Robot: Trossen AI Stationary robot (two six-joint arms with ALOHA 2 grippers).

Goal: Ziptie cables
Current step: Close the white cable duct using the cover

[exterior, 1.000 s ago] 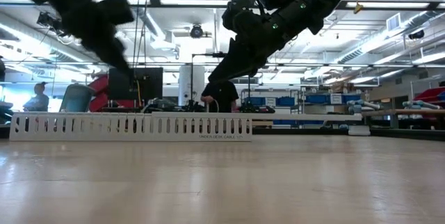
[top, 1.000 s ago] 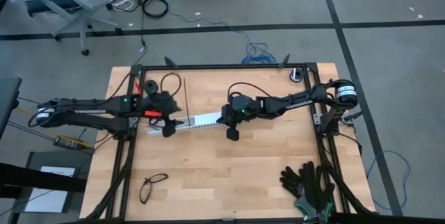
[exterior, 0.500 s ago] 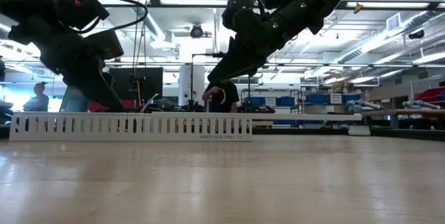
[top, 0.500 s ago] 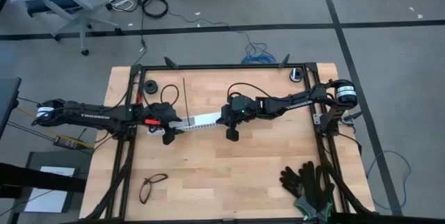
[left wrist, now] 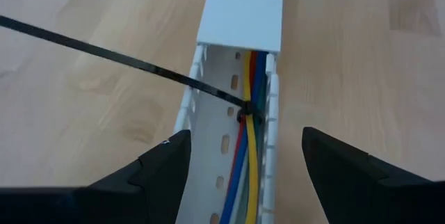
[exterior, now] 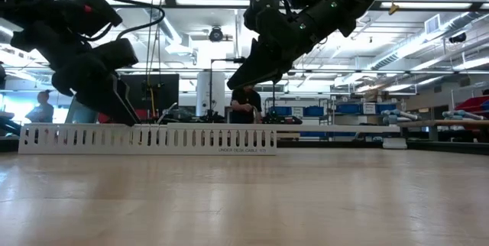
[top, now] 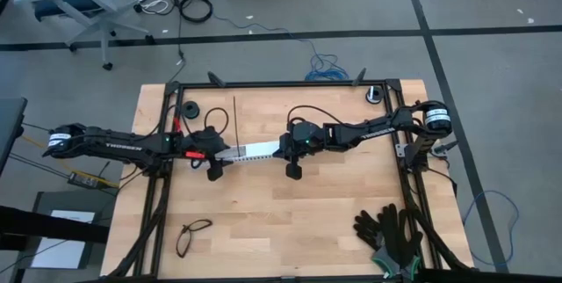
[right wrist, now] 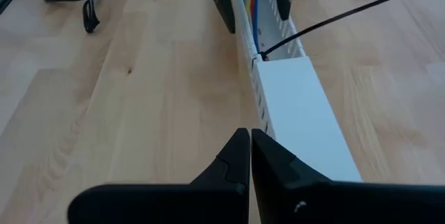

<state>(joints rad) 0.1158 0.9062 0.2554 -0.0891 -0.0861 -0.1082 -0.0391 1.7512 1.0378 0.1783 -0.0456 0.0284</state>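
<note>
A white perforated rail (top: 255, 151) lies across the middle of the table. The cables (left wrist: 249, 154), red, blue, yellow and green wires, run inside its open left half, and a white cover (right wrist: 299, 106) closes its right half. A black ziptie (left wrist: 111, 58) loops round the cables at its head (left wrist: 245, 110), and its long tail points toward the far edge. My left gripper (left wrist: 246, 135) is open at the rail's left end, one finger on each side. My right gripper (right wrist: 249, 139) hangs shut above the covered right end (exterior: 252, 135), clear of it. My left gripper's open fingers (left wrist: 174, 158) stand either side of the rail's open left end, slanting down from the table's left along the rail. Whether a finger touches the rail's wall (left wrist: 186, 116) I cannot tell.
Glasses (top: 193, 235) lie near the front left and black gloves (top: 391, 235) at the front right corner. A black roll (top: 189, 110) sits at the far left and another small part (top: 375, 95) at the far right. People (exterior: 244, 105) show in the room behind.
My left gripper has come down onto the rail's left end, still open, most of the drop early in the second. The rail's left end has shifted a little. My right gripper has kept still.
</note>
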